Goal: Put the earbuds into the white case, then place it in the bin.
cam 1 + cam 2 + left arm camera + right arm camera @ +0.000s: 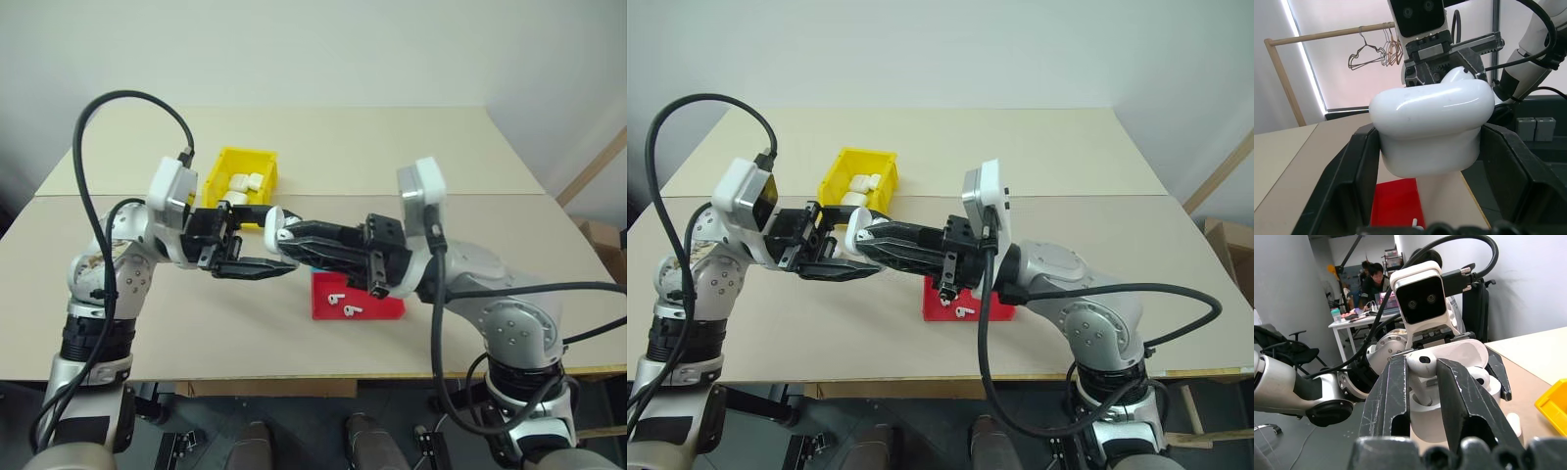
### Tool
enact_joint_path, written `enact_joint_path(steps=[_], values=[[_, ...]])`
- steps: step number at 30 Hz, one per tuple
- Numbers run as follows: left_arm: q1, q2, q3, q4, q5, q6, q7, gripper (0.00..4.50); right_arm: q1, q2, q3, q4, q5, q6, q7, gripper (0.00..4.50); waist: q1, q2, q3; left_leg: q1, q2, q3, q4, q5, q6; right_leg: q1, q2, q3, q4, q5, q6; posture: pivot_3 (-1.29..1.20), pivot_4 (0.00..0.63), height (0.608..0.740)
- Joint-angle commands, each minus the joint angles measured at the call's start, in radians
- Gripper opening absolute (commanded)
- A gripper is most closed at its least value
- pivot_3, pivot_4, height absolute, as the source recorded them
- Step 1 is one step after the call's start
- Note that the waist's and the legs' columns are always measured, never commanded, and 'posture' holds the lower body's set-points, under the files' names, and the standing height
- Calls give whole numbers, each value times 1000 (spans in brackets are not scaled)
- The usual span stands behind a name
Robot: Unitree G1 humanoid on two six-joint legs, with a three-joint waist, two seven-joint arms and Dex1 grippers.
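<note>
Red tray (377,305) nearest on bench (509,245), two earbuds (345,305) inside. Above it, right end effector (1422,377) pinches an earbud at the open white case (1432,125), clamped in left end effector (263,241). Beyond, yellow bin (223,168) holding cases.

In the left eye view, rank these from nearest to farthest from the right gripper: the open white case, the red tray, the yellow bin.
1. The glossy white pebble-shaped case, at the right gripper fingertips, clamped in the left gripper.
2. The bright yellow plastic bin, just behind the grippers, holding more white cases.
3. The flat red tray, under the right forearm, with two earbuds.
Bin and tray are close to call.
</note>
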Motion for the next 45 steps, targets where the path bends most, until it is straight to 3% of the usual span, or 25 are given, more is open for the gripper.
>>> enact_joint_path(steps=[1, 10, 15, 21, 32, 39, 42, 45], values=[[-21, 0, 31, -34, -14, -15, 17, 2838, 14, -13, 25, -29, -1, 7, 3, 644, 0, 0, 0, 0, 0, 0, 0, 0, 0, 0, 0, 0, 0, 0, 0, 0, 150, 740], [-16, -4, 39, -34, -7, -18, 15, 2838, 32, -16, 50, -10, -43, -11, -4, 644, 1, 0, 0, 0, 0, 0, 0, 0, 0, 0, 0, 0, 0, 0, 0, 0, 150, 740], [-16, -4, 39, -30, -5, -20, 14, 2838, 32, -16, 60, -1, -72, -15, -11, 2393, 1, 0, 0, 0, 0, 0, 0, 0, 0, 0, 0, 0, 0, 0, 0, 0, 150, 740], [-20, -8, 39, -22, 2, -27, 17, 2838, 26, -33, 54, -10, -72, -15, -6, 4106, 2, 0, 0, 0, 0, 0, 0, 0, 0, 0, 0, 0, 0, 0, 0, 0, 150, 740], [-19, -16, 38, -23, 9, -31, 25, 2838, 29, -88, -4, -34, -14, -9, 23, 4106, 6, 0, 0, 0, 0, 0, 0, 0, 0, 0, 0, 0, 0, 0, 0, 0, 150, 740], [-23, -26, 29, -13, 12, -38, 29, 2838, -2, -196, -73, 44, 17, -17, 142, 4106, 13, 0, 0, 0, 0, 0, 0, 0, 0, 0, 0, 0, -1, 0, 0, 0, 150, 740], [-26, -34, 20, -11, 16, -41, 29, 2838, -47, -257, -78, 102, -16, -33, 206, 3485, 13, 0, 0, 0, 0, 1, 0, 0, 0, 0, 0, 0, -1, 0, 0, 0, 150, 740], [-39, -44, 10, 2, 24, -41, 26, 2838, -145, -327, -63, 185, -90, -74, 304, 2536, 12, 0, 0, 0, 0, 1, 0, 0, 0, 0, 0, 0, -1, 0, 0, 0, 150, 740]])
